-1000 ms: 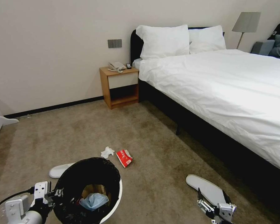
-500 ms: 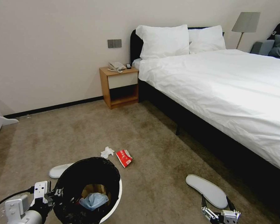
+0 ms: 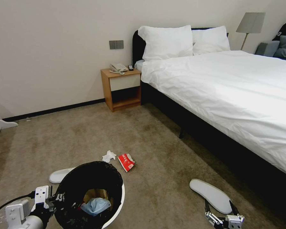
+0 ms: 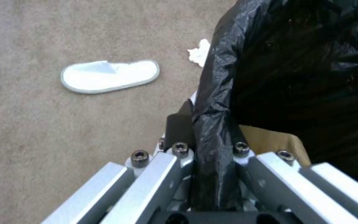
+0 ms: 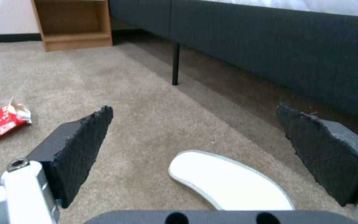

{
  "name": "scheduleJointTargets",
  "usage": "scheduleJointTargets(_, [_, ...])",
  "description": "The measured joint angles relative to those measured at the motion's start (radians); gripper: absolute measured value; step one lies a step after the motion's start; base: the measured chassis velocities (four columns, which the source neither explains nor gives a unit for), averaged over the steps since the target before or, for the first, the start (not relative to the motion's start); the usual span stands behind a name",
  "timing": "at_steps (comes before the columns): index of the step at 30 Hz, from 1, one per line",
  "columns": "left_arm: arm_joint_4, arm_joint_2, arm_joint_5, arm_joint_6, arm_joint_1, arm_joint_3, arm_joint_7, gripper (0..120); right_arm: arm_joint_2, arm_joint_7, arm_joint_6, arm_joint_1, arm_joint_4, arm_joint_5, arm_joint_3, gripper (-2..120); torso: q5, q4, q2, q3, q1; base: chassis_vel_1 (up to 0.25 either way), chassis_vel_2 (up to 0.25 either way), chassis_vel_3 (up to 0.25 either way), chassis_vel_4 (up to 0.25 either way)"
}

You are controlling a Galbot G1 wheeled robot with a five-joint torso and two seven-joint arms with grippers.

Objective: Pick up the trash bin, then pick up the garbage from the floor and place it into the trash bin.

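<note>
- The left gripper (image 3: 55, 200) is sitting low at the robot's left in the head view, clamping the rim of the round white plastic trash bin lined with a black bag (image 3: 117, 203); in the left wrist view the left gripper (image 4: 212, 155) is pinching a fold of the black bag with one finger on each side of the rim.
- The bin is tilting with its mouth toward the head camera, and a light-blue cloth (image 3: 95, 205) and a piece of crumpled brown paper (image 3: 97, 193) are lying inside it.
- The right gripper (image 3: 220, 212) is hovering at the robot's right, well above the near end of a flat white slipper lying sole-up (image 3: 210, 195) on the brown carpet floor (image 3: 155, 143); its fingers are standing wide apart with nothing between them. In the right wrist view the right gripper (image 5: 199, 151) is framing that slipper (image 5: 228, 182) between two black ridged pads (image 5: 84, 146).
- A second white slipper (image 3: 58, 175) is lying on the carpet just beyond the bin.
- A white tissue (image 3: 109, 156) and a red-white packet (image 3: 126, 161) are lying close together farther out.
- A white-sheeted bed with a dark frame (image 3: 232, 95) is occupying the right side, with a wooden nightstand (image 3: 120, 89) beside it.
</note>
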Motion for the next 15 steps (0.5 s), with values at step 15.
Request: scheduleJointTargets(15, [0.000,0.000,0.002,-0.002,0.005,0.000,0.005,3,0.000,-0.006,-0.001,-0.003,0.003,0.000,-0.006,100,-0.0001,0.0000,0.000,0.000,0.000,-0.054,0.059,0.049,-0.053])
